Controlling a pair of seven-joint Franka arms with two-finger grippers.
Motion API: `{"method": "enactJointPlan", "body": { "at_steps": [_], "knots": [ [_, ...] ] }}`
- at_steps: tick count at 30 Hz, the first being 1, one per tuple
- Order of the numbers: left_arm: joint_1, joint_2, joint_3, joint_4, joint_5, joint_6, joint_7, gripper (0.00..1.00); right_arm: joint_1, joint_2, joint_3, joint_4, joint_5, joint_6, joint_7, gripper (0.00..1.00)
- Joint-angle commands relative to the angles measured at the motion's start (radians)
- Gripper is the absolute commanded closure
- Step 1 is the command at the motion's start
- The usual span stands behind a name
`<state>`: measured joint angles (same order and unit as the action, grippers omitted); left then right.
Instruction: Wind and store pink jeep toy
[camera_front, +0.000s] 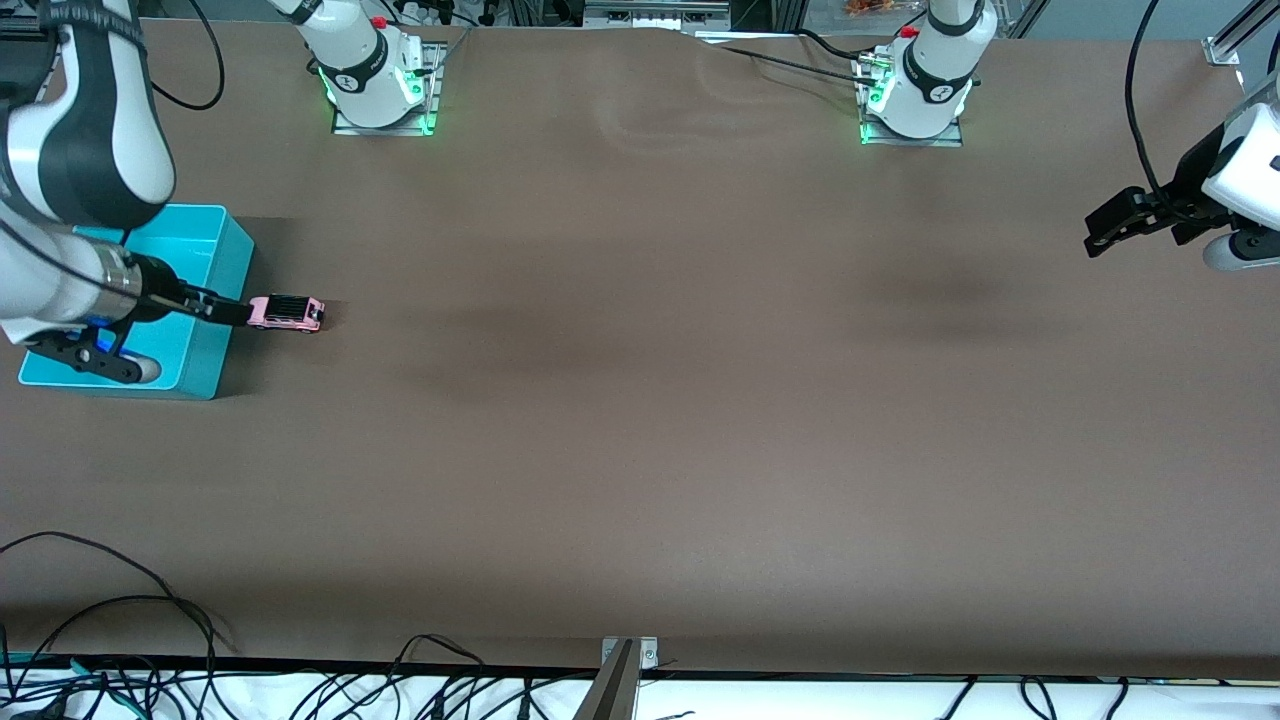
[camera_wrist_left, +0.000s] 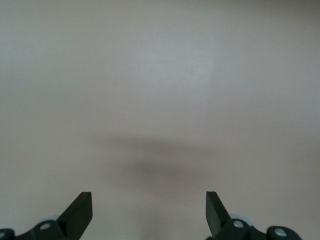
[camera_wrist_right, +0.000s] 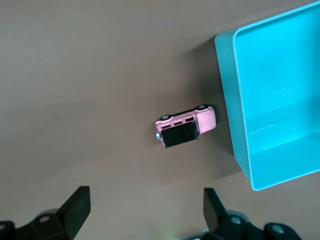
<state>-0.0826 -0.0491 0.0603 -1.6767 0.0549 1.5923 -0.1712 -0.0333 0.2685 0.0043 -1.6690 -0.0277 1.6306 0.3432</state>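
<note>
Two grippers are spread wide and neither has anything between its fingers. Your right gripper hangs in the air at the right arm's end of the table, over the edge of the turquoise bin and the strip of table just beside it. From its own wrist camera you look down between its two dark fingertips, which stand well apart with bare brown table between them.

Below that gripper you find the pink jeep toy, lying on the table just beside the bin's outer wall, outside the bin. Its black roof faces up toward the wrist camera, and its pink side with the small windows shows along one edge. In the front view the pink jeep toy appears right at the tip of the right gripper's fingers, but the wrist view shows the fingers are clear of it and not touching. You can see the bin has an open top and its turquoise inside shows no contents in the part that is visible.

Your left gripper waits in the air at the left arm's end of the table, well apart from the toy and bin. Its wrist camera shows its released fingers over bare table, with only a soft shadow beneath them.
</note>
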Motion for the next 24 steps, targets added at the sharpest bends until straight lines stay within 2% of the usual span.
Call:
{"method": "enactJointPlan", "body": {
  "at_steps": [1,14,24],
  "knots": [
    [0.001,0.021,0.003,0.054,-0.023,-0.028,0.025,0.00,-0.016,-0.006,-0.006,-0.090,0.015,0.080,0.074,0.00],
    [-0.002,0.026,-0.002,0.081,-0.029,-0.028,0.022,0.00,-0.016,-0.017,-0.013,-0.346,0.014,0.327,0.408,0.00],
    [0.000,0.060,-0.002,0.121,-0.020,-0.021,0.019,0.00,-0.016,-0.025,-0.035,-0.477,0.012,0.472,0.585,0.00]
  ]
}}
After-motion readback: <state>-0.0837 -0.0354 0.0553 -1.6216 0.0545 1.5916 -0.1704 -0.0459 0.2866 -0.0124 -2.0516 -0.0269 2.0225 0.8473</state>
